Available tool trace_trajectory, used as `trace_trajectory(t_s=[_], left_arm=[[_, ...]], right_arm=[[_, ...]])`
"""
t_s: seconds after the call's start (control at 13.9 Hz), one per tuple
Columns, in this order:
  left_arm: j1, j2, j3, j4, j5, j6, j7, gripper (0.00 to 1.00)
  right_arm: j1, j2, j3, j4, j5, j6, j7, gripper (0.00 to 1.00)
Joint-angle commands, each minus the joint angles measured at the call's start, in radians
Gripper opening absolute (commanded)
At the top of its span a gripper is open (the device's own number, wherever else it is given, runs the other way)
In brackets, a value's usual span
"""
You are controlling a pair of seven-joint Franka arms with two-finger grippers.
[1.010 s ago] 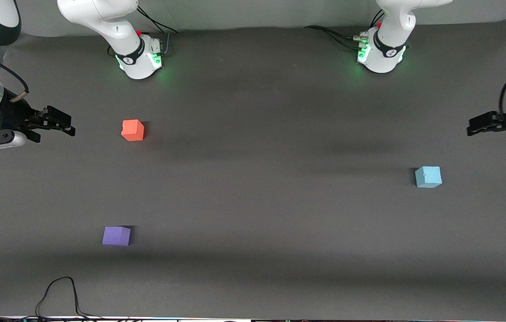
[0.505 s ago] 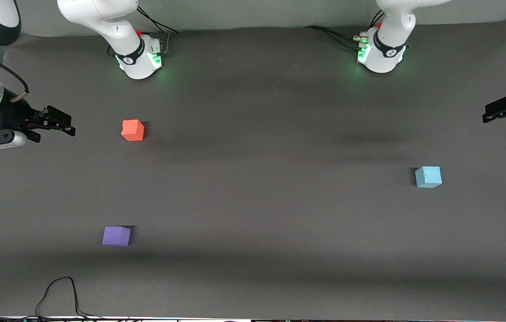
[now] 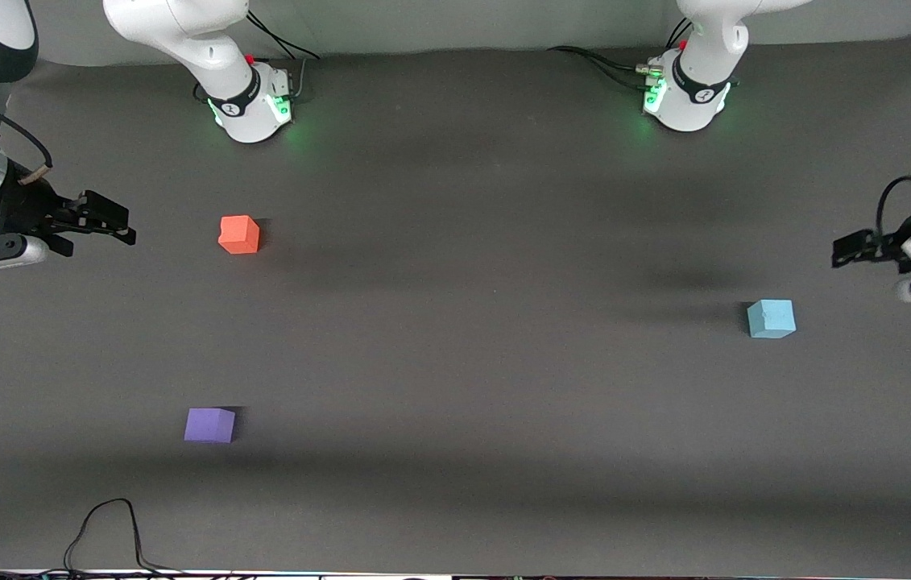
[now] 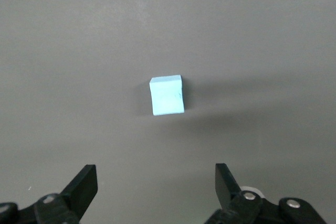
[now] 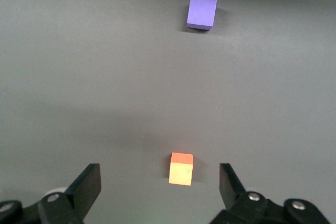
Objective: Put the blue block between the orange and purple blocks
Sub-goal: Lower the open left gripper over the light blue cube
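Note:
The light blue block [image 3: 771, 318] lies on the dark mat toward the left arm's end; it also shows in the left wrist view [image 4: 167, 95]. My left gripper [image 3: 850, 248] hangs open and empty in the air beside it, its jaws wide apart [image 4: 156, 184]. The orange block [image 3: 239, 234] and the purple block [image 3: 209, 424] lie toward the right arm's end, the purple one nearer the front camera. Both show in the right wrist view, the orange block [image 5: 181, 169] and the purple block [image 5: 202, 12]. My right gripper [image 3: 113, 224] waits open and empty beside the orange block [image 5: 159, 187].
The right arm's base [image 3: 250, 101] and the left arm's base [image 3: 689, 93] stand along the mat's back edge. A black cable [image 3: 109, 532] loops onto the mat's near edge, nearer the front camera than the purple block.
My left gripper pulled out toward the table's end, then swung back in and lower, toward the blue block. The right arm and all three blocks have not moved.

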Motion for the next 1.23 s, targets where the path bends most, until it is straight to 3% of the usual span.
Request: trace_trajectory(t_s=[0.0,0.43,0.94,1.15], left_arm=[[0.020,0.037,-0.005,-0.098,0.010,0.158,0.032,1.00],[0.020,0.214,-0.005,-0.208,0.004,0.524,0.030,1.00],[0.018,0.315,-0.005,-0.210,-0.007,0.633,0.018,1.00],[0.018,0.323,-0.005,-0.210,-0.025,0.630,-0.011,0.55]], right_arm=[[0.012,-0.003,-0.008,0.003,-0.010,-0.010,-0.016,1.00],[0.012,-0.005,-0.010,-0.006,-0.010,-0.010,-0.016,1.00],[0.012,-0.005,-0.010,-0.006,-0.010,-0.010,-0.016,1.00],[0.012,-0.005,-0.010,-0.006,-0.010,-0.010,-0.016,1.00]])
